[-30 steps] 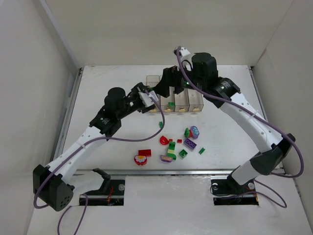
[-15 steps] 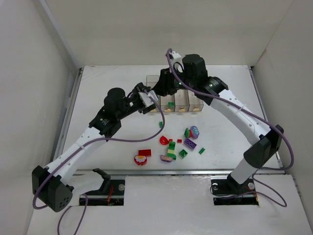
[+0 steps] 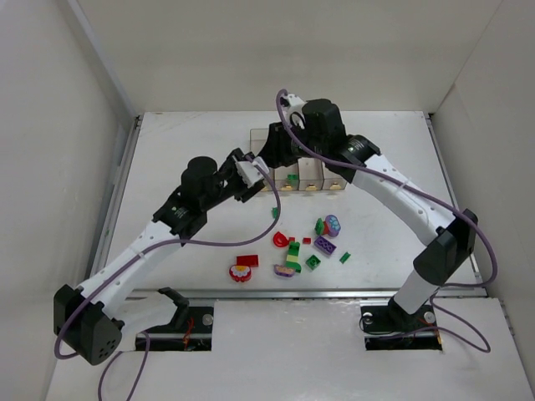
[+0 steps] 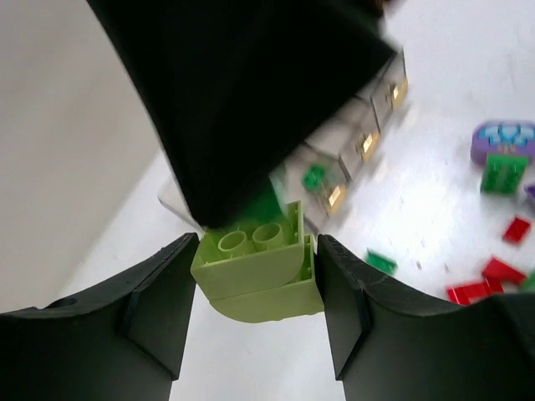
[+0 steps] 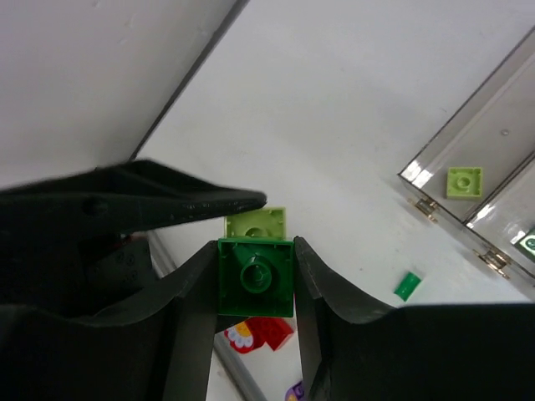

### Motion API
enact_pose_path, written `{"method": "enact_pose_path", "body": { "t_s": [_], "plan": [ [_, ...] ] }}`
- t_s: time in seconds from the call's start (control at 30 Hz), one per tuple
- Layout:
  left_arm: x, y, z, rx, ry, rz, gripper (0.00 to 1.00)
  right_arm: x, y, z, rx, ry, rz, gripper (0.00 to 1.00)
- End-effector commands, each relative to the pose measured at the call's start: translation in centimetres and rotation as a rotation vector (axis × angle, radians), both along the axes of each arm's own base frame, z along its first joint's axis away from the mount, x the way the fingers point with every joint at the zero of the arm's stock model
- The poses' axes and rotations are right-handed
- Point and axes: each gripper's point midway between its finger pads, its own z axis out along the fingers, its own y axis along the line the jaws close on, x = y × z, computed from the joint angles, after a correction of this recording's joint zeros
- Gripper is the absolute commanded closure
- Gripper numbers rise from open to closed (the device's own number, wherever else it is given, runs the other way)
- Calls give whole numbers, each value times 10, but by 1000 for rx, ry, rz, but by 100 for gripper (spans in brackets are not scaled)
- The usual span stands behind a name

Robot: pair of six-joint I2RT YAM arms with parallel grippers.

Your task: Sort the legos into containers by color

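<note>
My left gripper (image 4: 255,288) is shut on a yellow-green rounded lego (image 4: 257,271), held in the air just left of the containers (image 3: 334,182). My right gripper (image 5: 255,266) is shut on a dark green square brick (image 5: 255,277), which sits against that yellow-green lego (image 5: 255,224). In the top view the two grippers (image 3: 251,177) (image 3: 272,154) meet nose to nose. The clear containers (image 5: 481,109) hold a small yellow-green plate (image 5: 463,181) and a green piece (image 4: 314,177).
Loose legos lie on the table in front of the bins: a red piece (image 3: 282,239), a green and yellow stack (image 3: 292,251), purple pieces (image 3: 326,246) (image 3: 333,222), a red flower piece (image 3: 241,273), small green bits (image 3: 274,213) (image 3: 344,257). White walls enclose the table.
My right arm has moved down a little beside the left gripper, and its jaws have shut on the green brick. The left gripper still holds the yellow-green lego.
</note>
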Motion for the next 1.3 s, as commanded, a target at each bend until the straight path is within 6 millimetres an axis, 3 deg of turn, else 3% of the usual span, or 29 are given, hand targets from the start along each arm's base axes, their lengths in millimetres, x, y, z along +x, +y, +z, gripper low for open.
{"method": "enact_pose_path", "body": {
  "t_s": [0.0,0.17,0.3,0.33,0.4,0.43,0.47,0.57,0.63,0.7,0.87,0.9,0.93,0.97,1.03,1.1,1.2,1.23,1.27],
  "plan": [
    [-9,31,-64,82,211,119,100,35,-7,11,22,-48,-164,100],
    [-21,43,-109,117,336,171,100,76,-25,-1,54,29,-281,100],
    [-25,49,-124,90,370,204,100,104,-35,-24,51,61,-339,100],
    [-24,52,-121,75,368,217,100,110,-34,-45,17,92,-352,100],
    [-24,49,-118,56,370,211,100,124,-41,-69,-42,116,-395,100],
    [-24,49,-118,56,370,211,100,133,-46,-71,-62,112,-416,100],
    [-23,46,-112,40,367,204,100,135,-50,-105,-148,173,-427,99],
    [-22,44,-106,33,349,189,100,145,-60,-130,-243,189,-447,92],
    [-22,41,-104,30,340,168,100,145,-62,-137,-266,195,-449,77],
    [-22,38,-102,29,329,151,100,148,-65,-138,-281,181,-462,68],
    [-20,35,-98,20,323,140,100,150,-76,-128,-280,157,-500,68],
    [-20,35,-98,20,323,140,100,149,-77,-132,-287,164,-500,59],
    [-22,33,-98,18,325,130,100,148,-78,-134,-293,171,-499,44],
    [-22,33,-98,18,325,130,100,145,-74,-134,-283,179,-478,14],
    [-22,31,-93,11,320,117,100,141,-71,-140,-299,183,-430,1],
    [-23,27,-87,-1,316,91,100,136,-67,-129,-274,168,-392,1],
    [-24,21,-77,-6,292,52,100,120,-60,-95,-207,88,-295,1],
    [-23,21,-71,-18,274,50,100,109,-60,-97,-202,84,-256,1],
    [-23,19,-61,-26,239,34,100,100,-60,-67,-161,3,-209,1]
  ]
}}
